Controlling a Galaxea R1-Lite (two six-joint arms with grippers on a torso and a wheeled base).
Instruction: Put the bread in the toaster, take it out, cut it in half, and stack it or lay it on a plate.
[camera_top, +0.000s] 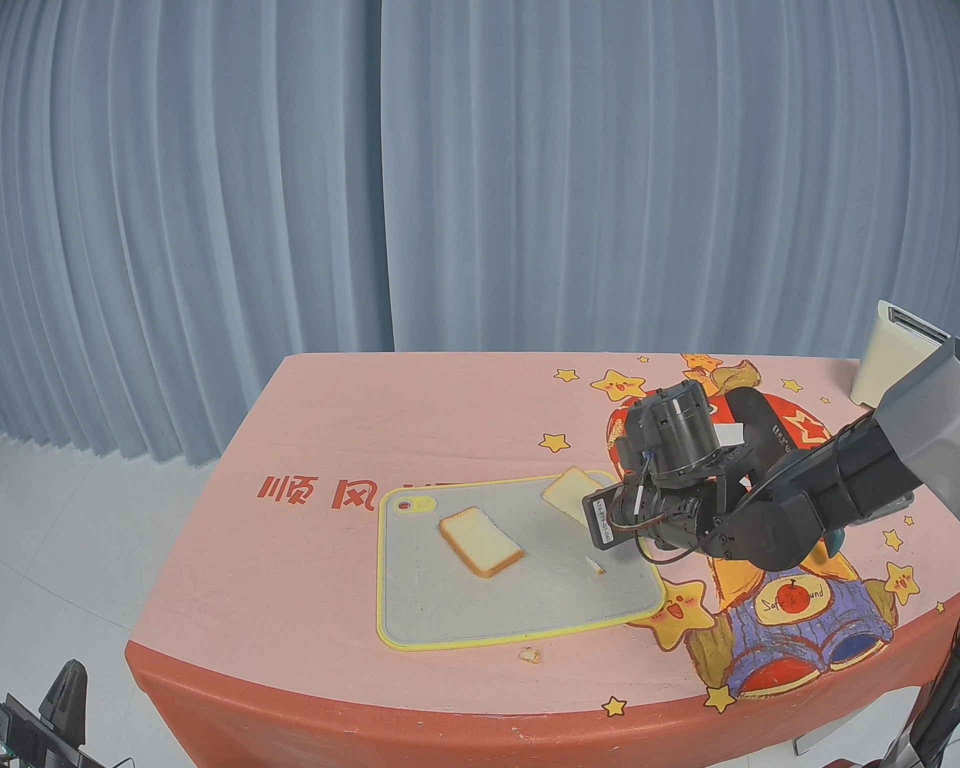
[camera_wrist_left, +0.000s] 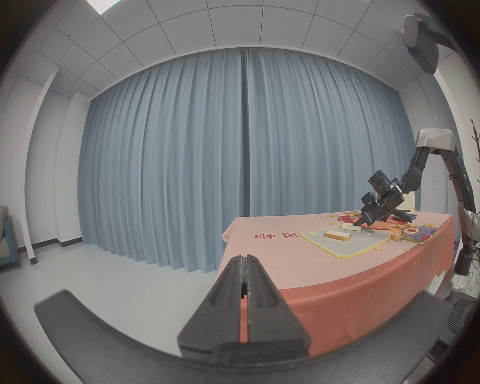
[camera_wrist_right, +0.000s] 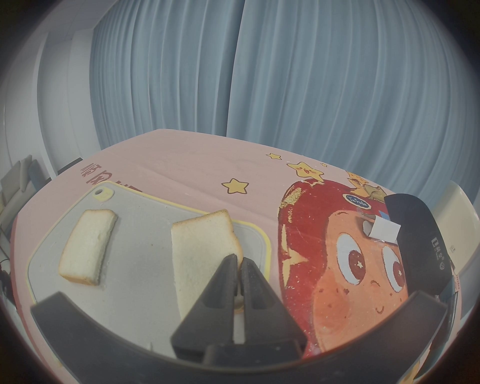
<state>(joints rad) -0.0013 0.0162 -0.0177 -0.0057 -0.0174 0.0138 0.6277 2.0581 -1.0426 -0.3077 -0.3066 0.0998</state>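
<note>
Two bread halves lie on a grey cutting board (camera_top: 500, 600) with a yellow rim. One bread half (camera_top: 480, 540) (camera_wrist_right: 87, 245) rests near the board's middle. The other bread half (camera_top: 570, 490) (camera_wrist_right: 200, 255) is at the board's far right corner, and my right gripper (camera_top: 600, 525) (camera_wrist_right: 239, 265) is shut on its edge. A white toaster (camera_top: 893, 350) stands at the table's far right. My left gripper (camera_wrist_left: 244, 260) (camera_top: 60, 700) is shut on nothing and hangs low, left of the table and away from it.
A black object with a white tag (camera_wrist_right: 420, 240) (camera_top: 775, 430) lies on the pink cloth right of the board. A small crumb (camera_top: 530, 655) sits near the table's front edge. The left part of the table is bare cloth.
</note>
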